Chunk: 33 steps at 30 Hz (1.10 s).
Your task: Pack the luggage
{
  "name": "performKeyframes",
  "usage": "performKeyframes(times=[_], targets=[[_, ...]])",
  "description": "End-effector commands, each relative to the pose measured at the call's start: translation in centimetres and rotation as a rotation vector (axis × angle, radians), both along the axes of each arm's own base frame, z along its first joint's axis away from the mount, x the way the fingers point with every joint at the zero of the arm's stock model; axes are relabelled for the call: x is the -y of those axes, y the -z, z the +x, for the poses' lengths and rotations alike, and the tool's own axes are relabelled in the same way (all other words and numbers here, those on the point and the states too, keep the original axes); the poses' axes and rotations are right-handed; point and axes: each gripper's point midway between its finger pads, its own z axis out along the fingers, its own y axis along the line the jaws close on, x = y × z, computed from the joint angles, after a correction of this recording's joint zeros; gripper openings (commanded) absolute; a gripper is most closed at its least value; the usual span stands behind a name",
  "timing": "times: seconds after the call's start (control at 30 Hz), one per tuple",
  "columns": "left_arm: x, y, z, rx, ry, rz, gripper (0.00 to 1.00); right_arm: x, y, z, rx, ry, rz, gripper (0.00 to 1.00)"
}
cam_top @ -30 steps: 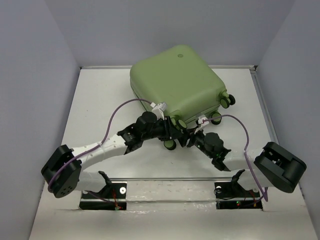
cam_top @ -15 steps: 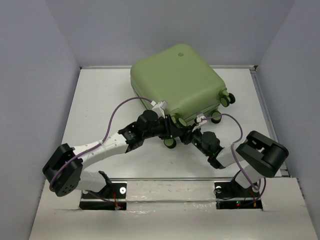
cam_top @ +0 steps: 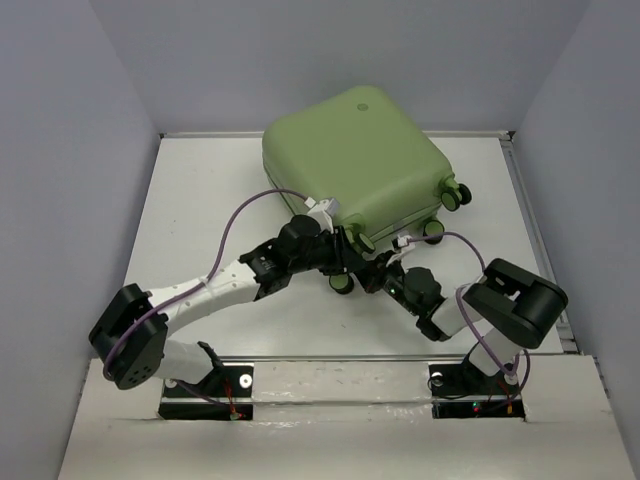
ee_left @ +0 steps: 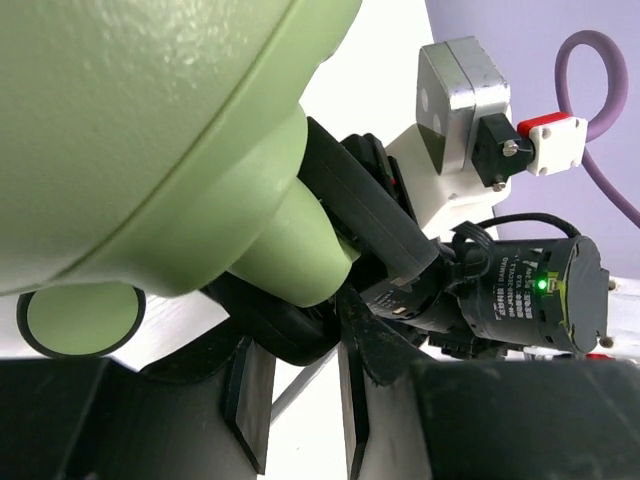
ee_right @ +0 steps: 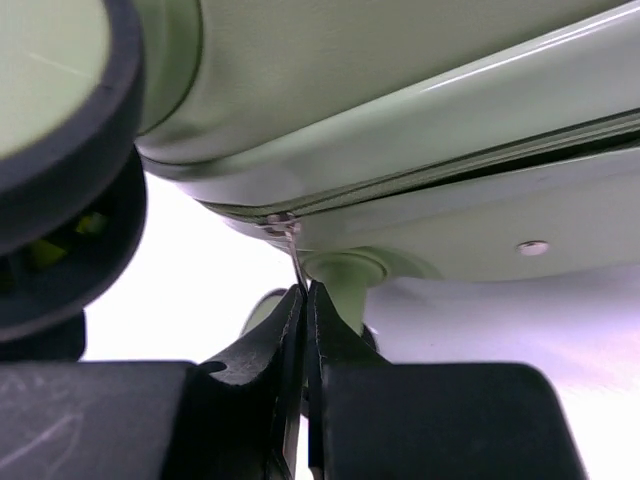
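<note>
The pale green luggage [cam_top: 355, 165] lies closed on the white table [cam_top: 200, 210], its wheels toward the arms. My left gripper [cam_top: 347, 262] is at its near corner. In the left wrist view the gripper [ee_left: 295, 345] is shut on a black caster wheel [ee_left: 285, 330] below the green stem [ee_left: 290, 250]. My right gripper [cam_top: 379, 272] sits just right of it, under the luggage edge. In the right wrist view its jaws [ee_right: 304, 292] are shut on the thin metal zipper pull [ee_right: 294, 245] hanging from the zipper seam [ee_right: 450, 165]. The inside of the luggage is hidden.
The green-and-black caster my left gripper holds fills the left of the right wrist view. Two more wheels [cam_top: 455, 197] stick out at the luggage's right side. The right arm's motor housing [ee_left: 530, 290] is close beside my left fingers. Grey walls stand on three sides.
The right gripper has gone from open to shut, pinching the zipper pull. The right arm's elbow swung inward to the left. The left arm and luggage edged slightly up and right.
</note>
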Motion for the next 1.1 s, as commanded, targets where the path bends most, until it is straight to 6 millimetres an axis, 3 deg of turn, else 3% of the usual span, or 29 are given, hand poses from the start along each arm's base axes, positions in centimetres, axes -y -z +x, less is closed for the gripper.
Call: performKeyframes(times=[0.0, 0.13, 0.17, 0.2, 0.23, 0.3, 0.43, 0.53, 0.57, 0.63, 0.67, 0.73, 0.77, 0.8, 0.87, 0.97, 1.07], targets=[[3.4, -13.2, 1.7, 0.300, 0.072, -0.296, 0.06, -1.1, -10.4, -0.9, 0.241, -0.045, 0.337, 0.07], [4.7, -16.2, 1.6, 0.312, 0.120, -0.357, 0.06, -6.7, -13.9, -5.0, 0.283, -0.238, 0.425, 0.07], [5.0, -18.5, 1.3, 0.331, 0.143, -0.398, 0.06, -8.3, -15.0, -6.6, 0.292, -0.290, 0.453, 0.07], [5.1, -18.4, 1.3, 0.328, 0.143, -0.395, 0.06, -8.8, -15.6, -7.2, 0.296, -0.309, 0.472, 0.07], [5.2, -19.7, 0.9, 0.330, 0.163, -0.424, 0.06, -9.0, -15.7, -7.0, 0.267, -0.303, 0.498, 0.07], [5.3, -20.6, 0.5, 0.323, 0.178, -0.446, 0.06, -9.8, -16.3, -7.8, 0.279, -0.336, 0.510, 0.07], [5.6, -21.0, -1.0, 0.282, 0.211, -0.486, 0.06, -10.6, -16.9, -8.3, 0.289, -0.355, 0.521, 0.07], [5.3, -20.5, -1.1, 0.272, 0.191, -0.482, 0.06, -9.4, -17.3, -8.4, 0.311, -0.314, 0.514, 0.07], [4.7, -21.3, -1.3, 0.295, 0.181, -0.491, 0.06, -7.0, -16.4, -7.7, 0.298, -0.220, 0.491, 0.07], [3.8, -21.6, -1.3, 0.314, 0.149, -0.484, 0.06, -4.3, -14.7, -6.5, 0.262, -0.105, 0.440, 0.07], [3.7, -21.5, -1.2, 0.319, 0.141, -0.477, 0.06, -2.8, -11.1, -5.7, 0.179, -0.034, 0.343, 0.07], [3.4, -20.9, -1.1, 0.312, 0.129, -0.467, 0.06, -0.8, -10.7, -4.6, 0.162, 0.025, 0.308, 0.08], [3.4, -20.7, -1.1, 0.310, 0.128, -0.465, 0.06, -0.2, -8.6, -3.8, 0.114, 0.051, 0.226, 0.24], [3.4, -20.5, -1.1, 0.304, 0.127, -0.464, 0.06, 0.1, -9.3, -3.7, 0.125, 0.055, 0.220, 0.39], [3.5, -19.7, -1.1, 0.293, 0.126, -0.458, 0.06, 0.5, -8.4, -3.2, 0.119, 0.067, 0.135, 0.62], [3.4, -18.7, -1.2, 0.278, 0.123, -0.449, 0.06, 1.8, -9.1, -2.6, 0.145, 0.095, 0.131, 0.64], [3.3, -18.1, -1.1, 0.273, 0.118, -0.447, 0.06, 2.6, -8.5, -1.7, 0.124, 0.108, 0.112, 0.63]])
